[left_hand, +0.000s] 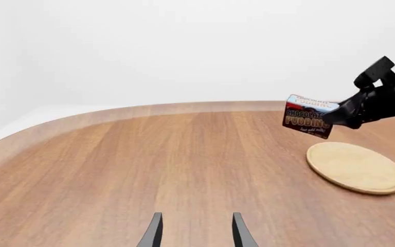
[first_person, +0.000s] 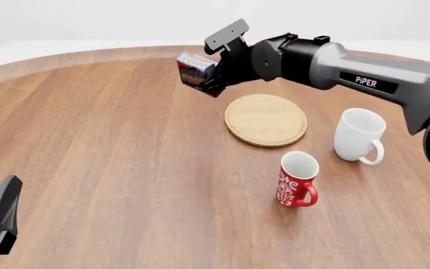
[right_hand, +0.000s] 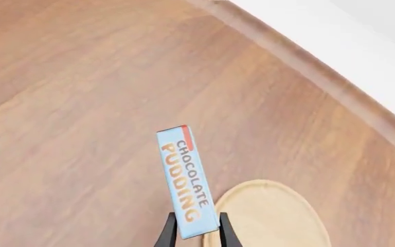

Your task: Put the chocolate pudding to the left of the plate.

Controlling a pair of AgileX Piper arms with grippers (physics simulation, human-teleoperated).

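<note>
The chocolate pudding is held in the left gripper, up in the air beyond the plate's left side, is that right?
Not quite: the right gripper holds the chocolate pudding, not the left. The front view shows the right arm reaching across, with the carton in the air beyond the left side of the plate. The left gripper holds nothing.

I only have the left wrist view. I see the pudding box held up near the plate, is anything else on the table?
Observer: Yes. In the front view a white mug stands right of the plate, and a red patterned mug stands nearer the arms.
Operator: Is the box squarely held?
Observer: The right wrist view shows the right gripper shut on one narrow end of the chocolate pudding, the rest sticking out past the fingertips.
Operator: Where's it relative to the plate?
Observer: In the front view the carton is in the air, off the plate's far-left rim, not over the disc.
</note>
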